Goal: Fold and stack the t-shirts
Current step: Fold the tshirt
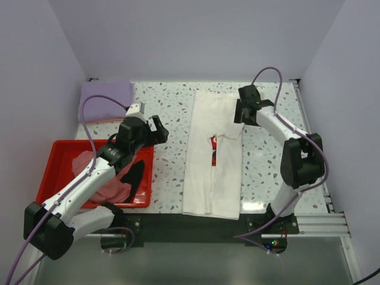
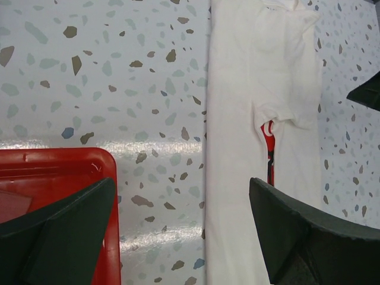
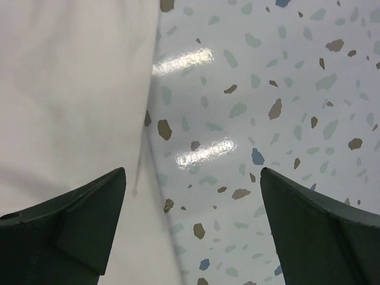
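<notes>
Top external view: cream tee half folded, both end effectors empty

**End effectors.** The left end effector [image 1: 158, 131] has its fingers spread wide and grips nothing. It hangs over the far right corner of the red tray [image 1: 59, 144] and the bare worktop [image 1: 166, 110] beside it. The right end effector [image 1: 244, 116] is likewise spread and empty, and sits at the far right edge of the cream-white t-shirt [image 1: 211, 178].

**Item in hand.** The cream-white t-shirt lies mid-worktop as a long strip running near to far. Its sides are turned in, and a sliver of the red chest print [image 1: 214, 152] shows at the seam. The right wrist view shows the cloth edge under one finger and speckled worktop in the gap. The left wrist view shows the strip off to the right, apart from the fingers.

**Other stock.**
- The lavender t-shirt [image 1: 105, 98] looks folded and lies at the far left corner.
- The pink t-shirt [image 1: 111, 191] and the black t-shirt [image 1: 138, 176] lie heaped in the tray.

**Progress, as judged.**
- One tee appears done.
- The cream tee has its lengthwise folds made, with crosswise folds and stacking left.
- The two tray tees are not yet begun.
</notes>
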### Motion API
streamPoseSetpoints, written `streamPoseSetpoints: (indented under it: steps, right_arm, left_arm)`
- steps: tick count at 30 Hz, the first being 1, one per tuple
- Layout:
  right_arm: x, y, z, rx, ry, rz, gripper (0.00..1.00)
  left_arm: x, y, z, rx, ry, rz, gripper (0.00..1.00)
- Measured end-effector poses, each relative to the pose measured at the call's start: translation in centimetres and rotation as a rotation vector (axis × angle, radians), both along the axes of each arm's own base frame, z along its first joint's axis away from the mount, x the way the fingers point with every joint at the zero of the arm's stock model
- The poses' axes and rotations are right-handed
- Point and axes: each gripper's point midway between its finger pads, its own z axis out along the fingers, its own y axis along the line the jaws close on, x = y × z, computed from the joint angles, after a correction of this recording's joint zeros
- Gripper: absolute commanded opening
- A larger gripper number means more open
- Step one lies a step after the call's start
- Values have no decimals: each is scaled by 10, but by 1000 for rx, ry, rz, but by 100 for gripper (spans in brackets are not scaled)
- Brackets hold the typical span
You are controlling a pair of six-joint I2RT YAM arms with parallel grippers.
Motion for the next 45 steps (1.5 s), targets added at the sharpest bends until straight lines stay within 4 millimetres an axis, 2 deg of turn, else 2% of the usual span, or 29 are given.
streamPoseSetpoints:
  steps: [3,6,8,10,14,18,21,24,28,32,36,39,42,43,45]
  right_arm:
    - [-7,11,37,99,-109,35,99]
    - [-34,23,65,223,-201,86,99]
    - [-55,34,72,314,-225,130,99]
    - [-74,44,71,389,-229,168,99]
    - [-116,60,45,505,-154,224,99]
    - [-157,72,29,597,-82,274,99]
    - [-183,81,26,641,-52,312,99]
    - [-211,92,23,664,-4,360,99]
    - [-250,104,13,680,82,420,99]
    - [-282,103,-6,677,194,415,99]
    - [-312,103,-21,657,308,428,99]
    - [-335,105,-31,643,385,446,99]
    - [-353,110,-39,631,443,468,97]
    - [-358,110,-42,624,461,471,95]
    - [-365,111,-48,604,487,471,91]
  left_arm:
    - [-2,-5,0,-13,6,-24,100]
    - [-7,-15,-2,-24,18,-67,100]
    - [-15,-29,-6,-25,34,-111,100]
    - [-28,-51,-13,-19,56,-175,100]
    - [-64,-86,-32,-14,121,-291,100]
    - [-106,-98,-65,16,221,-358,100]
    - [-145,-100,-90,59,312,-410,100]
    - [-180,-102,-106,95,383,-457,98]
    - [-208,-99,-124,115,444,-487,89]
    - [-230,-100,-143,136,512,-522,78]
    - [-238,-99,-159,172,554,-529,68]
    - [-238,-102,-163,173,561,-528,57]
    - [-239,-110,-165,146,566,-534,36]
    - [-239,-112,-166,140,567,-539,26]
    - [-241,-113,-170,139,577,-545,16]
